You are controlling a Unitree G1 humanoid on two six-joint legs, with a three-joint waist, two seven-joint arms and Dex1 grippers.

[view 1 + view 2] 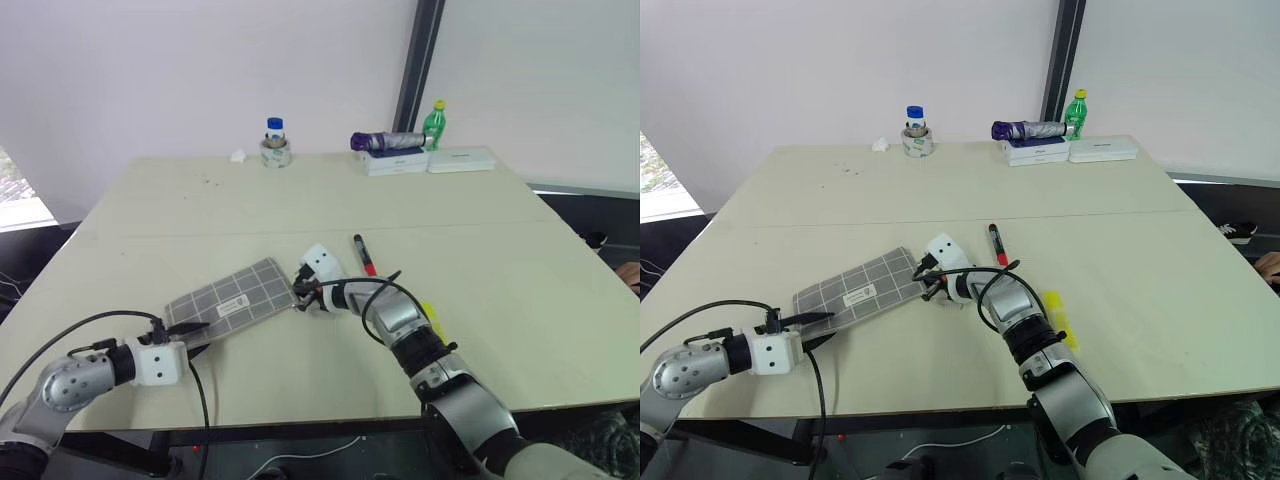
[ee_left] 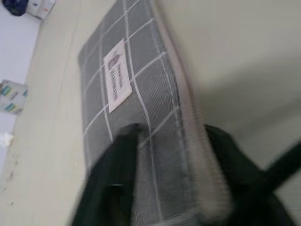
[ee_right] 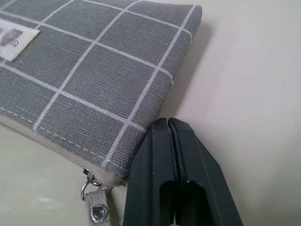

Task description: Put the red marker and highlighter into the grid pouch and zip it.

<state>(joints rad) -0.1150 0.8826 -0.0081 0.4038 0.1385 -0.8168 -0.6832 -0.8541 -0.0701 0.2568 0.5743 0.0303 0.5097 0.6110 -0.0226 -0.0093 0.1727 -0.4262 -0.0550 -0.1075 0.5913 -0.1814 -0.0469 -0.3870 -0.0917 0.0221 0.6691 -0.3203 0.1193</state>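
Observation:
The grid pouch is held tilted by my left gripper, grey with white lines and a white label. My left gripper is at its near-left end, with one finger on top of the fabric and the other past the zipper edge, so it is shut on that end. My right gripper is shut with nothing in it, its tips at the pouch's right corner beside the pale pull tab. The red marker lies just beyond my right hand. The highlighter lies beside my right forearm, partly hidden.
At the table's far edge stand a blue-capped bottle in a tape roll, a purple folded umbrella on white boxes, and a green bottle. A black cable trails from my left wrist over the near edge.

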